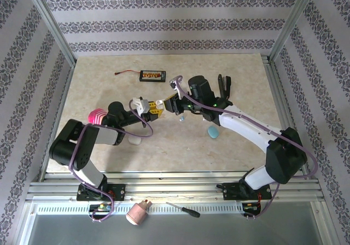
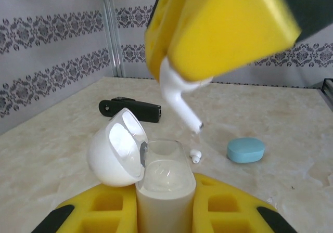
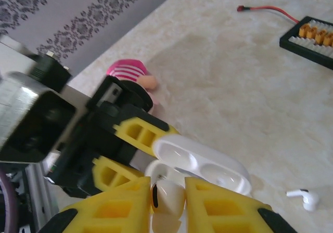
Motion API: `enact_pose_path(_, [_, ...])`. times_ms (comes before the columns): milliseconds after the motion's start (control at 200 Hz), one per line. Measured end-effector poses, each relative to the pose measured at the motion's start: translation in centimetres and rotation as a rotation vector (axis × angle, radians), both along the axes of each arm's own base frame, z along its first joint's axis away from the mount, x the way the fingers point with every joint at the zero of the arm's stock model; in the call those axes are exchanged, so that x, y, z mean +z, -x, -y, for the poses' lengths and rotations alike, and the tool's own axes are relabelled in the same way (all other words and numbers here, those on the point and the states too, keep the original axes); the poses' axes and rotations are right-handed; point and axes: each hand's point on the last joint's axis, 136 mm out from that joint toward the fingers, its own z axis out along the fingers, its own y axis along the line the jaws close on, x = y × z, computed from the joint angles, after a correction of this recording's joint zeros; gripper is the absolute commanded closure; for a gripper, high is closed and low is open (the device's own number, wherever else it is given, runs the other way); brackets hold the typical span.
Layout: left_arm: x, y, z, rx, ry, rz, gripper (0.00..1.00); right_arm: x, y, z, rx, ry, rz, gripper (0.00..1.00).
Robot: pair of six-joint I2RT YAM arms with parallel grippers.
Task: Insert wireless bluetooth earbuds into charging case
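Marbled beige table, smooth and matte. Left gripper clamps the white charging case upright in its jaws. The domed glossy lid is hinged open, likely to present the wells upward. Right gripper pinches one white earbud stem-down, just above the case mouth, not touching. A pale blue case, pebble-shaped, lies beyond. A second earbud lies loose on the table near it.

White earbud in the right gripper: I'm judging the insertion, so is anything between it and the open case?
Nothing visible. The earbud hangs stem-down from the right gripper above the case, which the left gripper holds. The lid is swung aside, leaving only air between.
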Motion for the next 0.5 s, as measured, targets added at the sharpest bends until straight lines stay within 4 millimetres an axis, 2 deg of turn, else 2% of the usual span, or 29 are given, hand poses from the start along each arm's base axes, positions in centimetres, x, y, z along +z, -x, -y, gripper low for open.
enact_pose_path(250, [1.2,0.1,0.6,-0.027,0.05,0.005,1.0,1.3,0.0,-0.9,0.02,-0.051,0.05,0.79])
enact_pose_path(500, [1.5,0.2,0.7,-0.033,0.065,-0.004,1.0,0.7,-0.7,-1.6,0.024,-0.059,0.058,0.8])
